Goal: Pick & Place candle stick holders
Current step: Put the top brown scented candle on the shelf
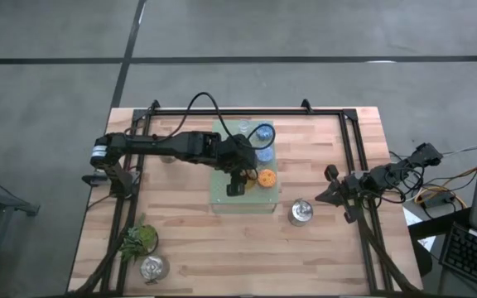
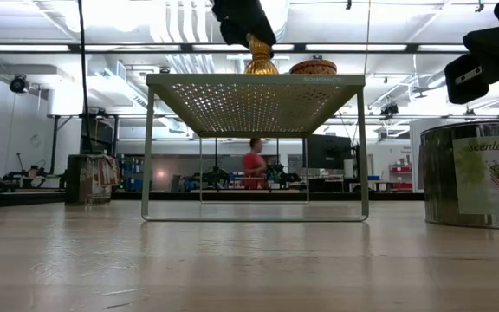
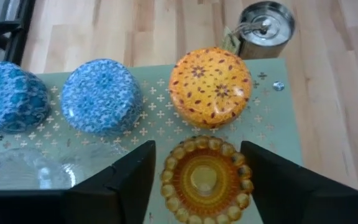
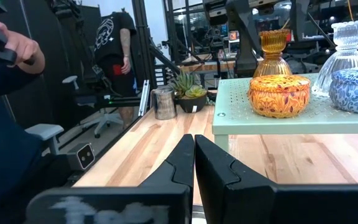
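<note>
Left gripper (image 3: 197, 180) astride the amber holder (image 3: 205, 179) on the pale green board (image 3: 278, 118)

Its fingers stand apart, one on each side of the amber holder, which sits upright on the board just beside the orange holder (image 3: 211, 86) — below the wrist and off to one side, axis vertical. Whether the pads touch it I cannot tell. Right gripper (image 4: 193, 163) waits pressed together, well apart near the table's right edge — the left arm is plainly nearer.

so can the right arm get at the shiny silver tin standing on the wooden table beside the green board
Probably yes. The silver tin stands alone on the bare wooden table, just beside the right gripper, with nothing between them. That gripper is shut, though, and would have to open first.
</note>
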